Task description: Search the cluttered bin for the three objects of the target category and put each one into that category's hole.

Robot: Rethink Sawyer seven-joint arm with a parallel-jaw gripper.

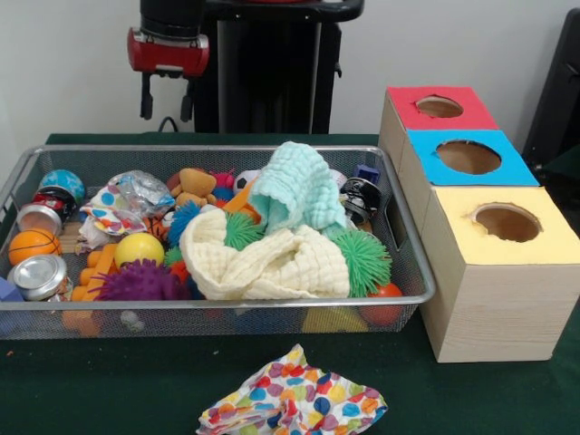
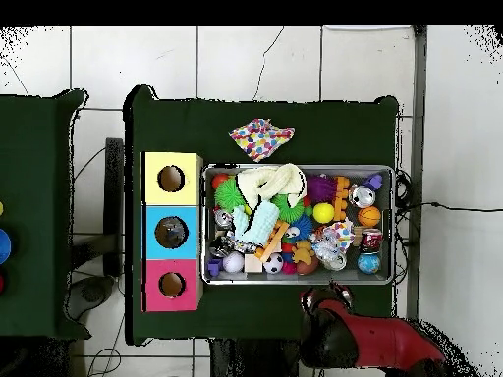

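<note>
The bin (image 1: 272, 303) is a silver wire-mesh basket full of clutter; it also shows in the overhead view (image 2: 395, 226). On top lie a mint cloth (image 1: 294, 186) and a cream cloth (image 1: 263, 261). Around them are spiky balls in green (image 1: 364, 260), purple (image 1: 140, 283) and blue (image 1: 184, 220), a yellow ball (image 1: 139, 248), a basketball (image 1: 33, 245), cans (image 1: 38, 275) and a teddy (image 1: 192, 186). My gripper (image 1: 166, 98) hangs open and empty behind the bin's far left rim. In the overhead view the gripper (image 2: 329, 293) is at the bin's lower edge.
Three wooden boxes with round holes stand beside the bin: red top (image 1: 412, 113), blue top (image 1: 435, 168), yellow top (image 1: 544, 245). A polka-dot cloth (image 1: 294, 399) lies on the green table outside the bin, also in the overhead view (image 2: 261, 137).
</note>
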